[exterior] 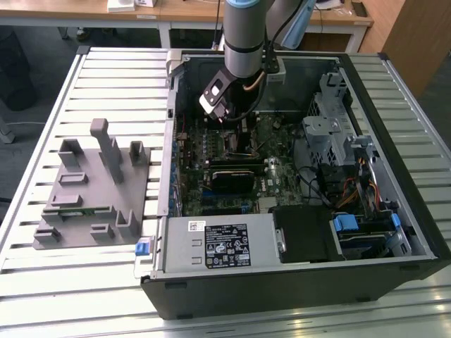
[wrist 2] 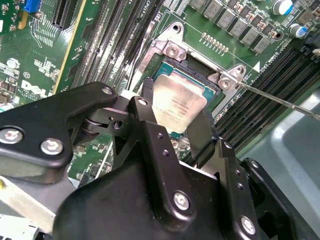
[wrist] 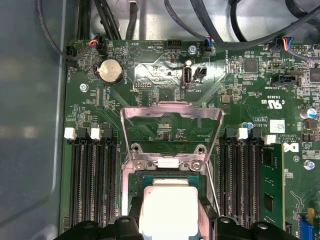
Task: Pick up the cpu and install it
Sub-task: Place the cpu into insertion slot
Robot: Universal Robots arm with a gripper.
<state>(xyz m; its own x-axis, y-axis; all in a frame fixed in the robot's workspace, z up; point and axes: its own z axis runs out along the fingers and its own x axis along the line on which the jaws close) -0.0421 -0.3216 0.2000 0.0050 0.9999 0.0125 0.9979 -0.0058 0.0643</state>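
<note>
The black two-fingered tool (wrist 2: 175, 114) is clenched on opposite edges of the thin, square, silver-topped cpu (wrist 2: 178, 101). The cpu lies flat between the fingers, directly over the open steel-framed socket (wrist 2: 172, 50) and squared to it, at the exterior view's upper centre.

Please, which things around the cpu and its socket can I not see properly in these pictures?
- Second wrist view: the tool covers the near edge of the cpu, so whether it sits fully in the socket is unclear.
- First wrist view: the picture's edge cuts off the cpu and the socket.
- Exterior view: the arm stands in front of the socket.
</note>
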